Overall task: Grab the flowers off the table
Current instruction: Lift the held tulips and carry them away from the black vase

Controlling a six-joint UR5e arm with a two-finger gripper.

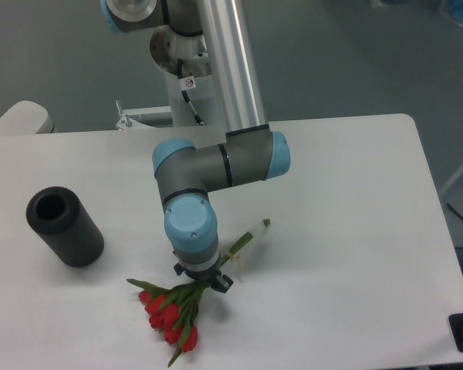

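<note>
I saw the flowers (172, 312) at my tool (204, 284), whose jaws I couldn't tell apart or together, and judged the light, crushable bunch best pinched at its stems, not the buds.

fingers (203, 282) — hidden under the wrist
</note>
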